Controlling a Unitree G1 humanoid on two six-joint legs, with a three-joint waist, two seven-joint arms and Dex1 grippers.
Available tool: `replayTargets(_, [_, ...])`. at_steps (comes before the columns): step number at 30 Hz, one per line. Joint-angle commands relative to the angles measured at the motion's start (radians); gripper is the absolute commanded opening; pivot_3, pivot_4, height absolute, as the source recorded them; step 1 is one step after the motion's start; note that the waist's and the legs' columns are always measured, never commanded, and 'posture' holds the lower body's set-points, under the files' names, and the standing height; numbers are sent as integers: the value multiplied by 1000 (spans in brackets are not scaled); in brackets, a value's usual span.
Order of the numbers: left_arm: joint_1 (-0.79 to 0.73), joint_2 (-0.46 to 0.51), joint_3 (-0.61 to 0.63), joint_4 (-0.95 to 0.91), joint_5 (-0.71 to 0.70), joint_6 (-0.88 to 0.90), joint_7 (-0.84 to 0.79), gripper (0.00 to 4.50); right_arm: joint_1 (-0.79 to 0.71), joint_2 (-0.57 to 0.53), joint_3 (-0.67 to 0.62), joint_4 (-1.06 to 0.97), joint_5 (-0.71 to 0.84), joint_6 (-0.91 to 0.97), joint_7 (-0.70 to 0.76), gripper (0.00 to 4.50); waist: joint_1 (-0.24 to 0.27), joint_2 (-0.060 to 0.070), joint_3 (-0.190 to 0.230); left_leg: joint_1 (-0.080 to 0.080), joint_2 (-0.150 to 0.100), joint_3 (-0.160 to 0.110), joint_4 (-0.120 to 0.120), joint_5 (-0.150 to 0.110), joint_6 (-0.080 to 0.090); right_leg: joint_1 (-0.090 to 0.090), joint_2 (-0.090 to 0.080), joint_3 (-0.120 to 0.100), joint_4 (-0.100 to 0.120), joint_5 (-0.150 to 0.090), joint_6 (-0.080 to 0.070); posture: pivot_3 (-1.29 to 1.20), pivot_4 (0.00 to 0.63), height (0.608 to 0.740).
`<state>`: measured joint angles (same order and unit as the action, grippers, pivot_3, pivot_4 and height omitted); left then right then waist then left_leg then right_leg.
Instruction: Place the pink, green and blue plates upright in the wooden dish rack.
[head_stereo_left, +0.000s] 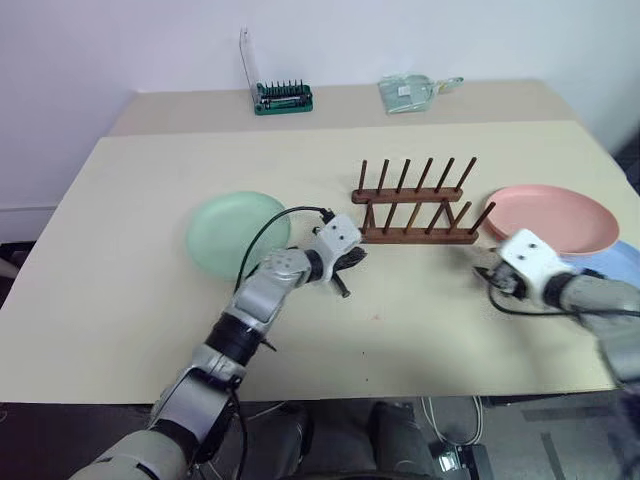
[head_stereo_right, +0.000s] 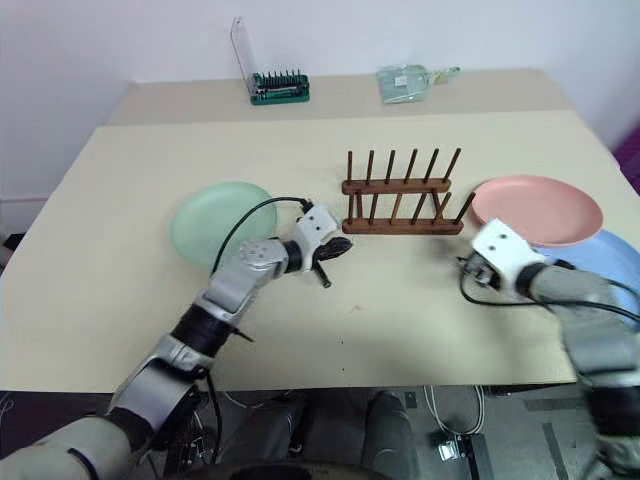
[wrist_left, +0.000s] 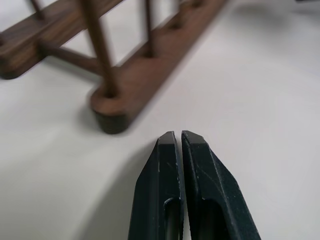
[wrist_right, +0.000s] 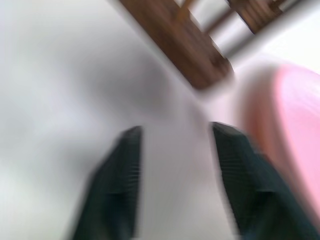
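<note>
With its right pincer (wrist_right: 175, 175) spread empty, pink plate (head_stereo_left: 552, 215) at two o'clock, a shallow reach could knock the rack (head_stereo_left: 415, 205).

No writing, label, brand mark, number or sign can be read anywhere in these views — not on the green plate (head_stereo_left: 236, 232), the pink plate (head_stereo_left: 551, 216) or the wooden dish rack (head_stereo_left: 415, 206). The green bit holder (head_stereo_left: 283, 97) and the clear packet (head_stereo_left: 410, 92) at the far edge of the worktop (head_stereo_left: 120, 290) are too small to show any print — if they carry lettering, it cannot be made out.
</note>
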<state>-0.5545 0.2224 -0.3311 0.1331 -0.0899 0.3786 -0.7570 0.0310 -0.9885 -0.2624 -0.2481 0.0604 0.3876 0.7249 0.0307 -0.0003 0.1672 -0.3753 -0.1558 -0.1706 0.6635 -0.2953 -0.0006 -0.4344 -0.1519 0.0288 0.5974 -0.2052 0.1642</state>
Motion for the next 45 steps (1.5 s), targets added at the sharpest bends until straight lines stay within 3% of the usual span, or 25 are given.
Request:
replayTargets(1, [8,33,20,-144,-72,-8,-93,166,26,-55,-102,-103,-36,-17,12,4363,0,0,0,1,0,0,0,0,0,1,0,0,0,1,-1,0,150,740])
replayTargets(5, [12,47,19,-165,-92,1,-120,166,7,-66,-41,-7,-142,-102,-54,4363,9,-1,0,4,1,1,2,0,0,7,0,0,-1,1,-1,0,150,740])
replayTargets(13, [-9,9,22,-177,-108,14,-97,166,-217,-20,222,392,-341,-364,-182,4363,6,-1,0,3,1,1,2,0,0,4,0,0,-1,1,-1,0,150,740])
replayTargets(16, [4,10,18,-205,-112,24,-93,166,-292,-7,290,537,-408,-450,-233,3496,2,-1,0,3,1,2,1,0,0,4,0,0,-1,1,-1,0,150,740])
replayTargets(23, [34,22,22,-253,-121,57,-78,166,-304,-8,309,555,-440,-508,-262,43,6,-1,0,3,1,1,2,0,0,4,0,0,-1,1,-1,0,150,740])
replayTargets(32, [35,28,17,-267,-125,60,-69,166,-261,-34,223,368,-468,-448,-296,43,7,0,0,3,1,1,2,0,0,4,0,0,-1,1,-1,0,150,740])
replayTargets(34, [31,35,27,-259,-126,59,-67,166,-267,-26,114,276,-397,-368,-276,43,8,0,0,3,1,1,2,0,0,4,0,0,-1,1,-1,0,150,740])
replayTargets(39, [29,50,38,-243,-130,46,-72,166,-391,110,-165,49,92,48,-126,43,7,1,0,2,2,1,1,0,0,4,1,0,-1,1,-1,0,150,740])
replayTargets(43, [15,50,46,-217,-129,32,-70,166,-601,200,-392,-13,664,475,-104,43,8,0,0,2,2,1,2,0,0,5,1,0,-2,2,-3,0,150,740])
replayTargets(45, [10,47,50,-210,-131,31,-69,166,-650,220,-452,-17,864,599,-123,43,9,0,0,2,2,0,1,0,1,4,1,0,-3,2,-3,0,150,740])
